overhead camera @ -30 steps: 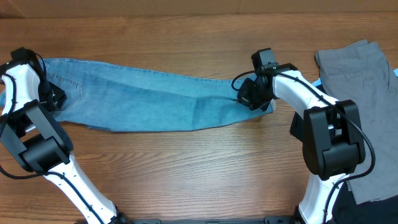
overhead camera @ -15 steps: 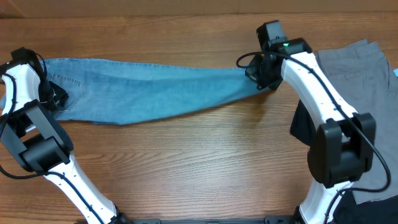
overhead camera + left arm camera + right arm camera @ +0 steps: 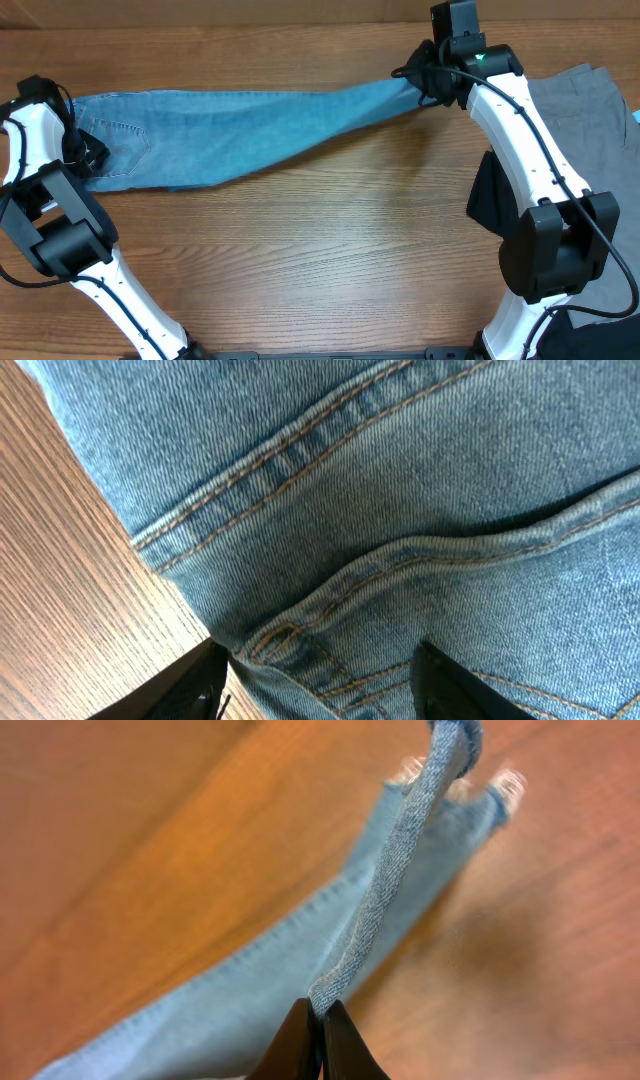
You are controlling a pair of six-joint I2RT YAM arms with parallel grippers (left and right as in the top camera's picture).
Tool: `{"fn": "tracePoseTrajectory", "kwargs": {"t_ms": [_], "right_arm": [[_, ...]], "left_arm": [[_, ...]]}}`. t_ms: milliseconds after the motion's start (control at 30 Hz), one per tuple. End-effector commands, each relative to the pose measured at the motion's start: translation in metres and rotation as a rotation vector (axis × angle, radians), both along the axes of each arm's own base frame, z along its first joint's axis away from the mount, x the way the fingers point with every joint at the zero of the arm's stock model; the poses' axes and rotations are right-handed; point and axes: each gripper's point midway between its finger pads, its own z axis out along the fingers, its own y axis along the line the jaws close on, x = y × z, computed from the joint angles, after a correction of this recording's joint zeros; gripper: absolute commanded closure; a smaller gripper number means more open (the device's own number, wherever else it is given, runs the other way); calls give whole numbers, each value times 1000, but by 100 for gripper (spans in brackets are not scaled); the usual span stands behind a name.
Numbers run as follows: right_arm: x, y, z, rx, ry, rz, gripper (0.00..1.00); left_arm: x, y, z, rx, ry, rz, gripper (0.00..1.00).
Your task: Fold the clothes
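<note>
Step, apparently: first lengthwise fold; jeans [image 3: 230, 140] stretched on bench [image 3: 330, 250] between both jaws; right jaws pinched shut on raised leg end [image 3: 380, 890]; left jaws half open astride waist seam [image 3: 400, 550], gripping nothing; next move likely: carry leg end toward left jaws.

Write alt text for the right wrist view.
The right pincer is shut on a folded edge of light blue denim jeans, holding the leg lifted above a wooden table. Frayed hem threads show blurred at the far end.
</note>
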Motion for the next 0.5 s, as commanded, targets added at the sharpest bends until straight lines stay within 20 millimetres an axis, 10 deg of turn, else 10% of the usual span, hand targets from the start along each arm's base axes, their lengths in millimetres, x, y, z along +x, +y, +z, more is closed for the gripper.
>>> {"fn": "tracePoseTrajectory", "kwargs": {"t_ms": [0,167,233,467], "right_arm": [[20,-10,22,-26,-99,-29,96],[49,-5,3,-49,-156,8,91],[55,-6,-11,-56,-146,13,59],[43,-28,-44,-122,-31,65,3]], "left_arm": [[-1,0,2,2,-11,16,38],[0,1,2,3,-15,16,38],[-1,0,2,1,-11,15,34],[1,-4,1,-24,-23,14,34]]}}
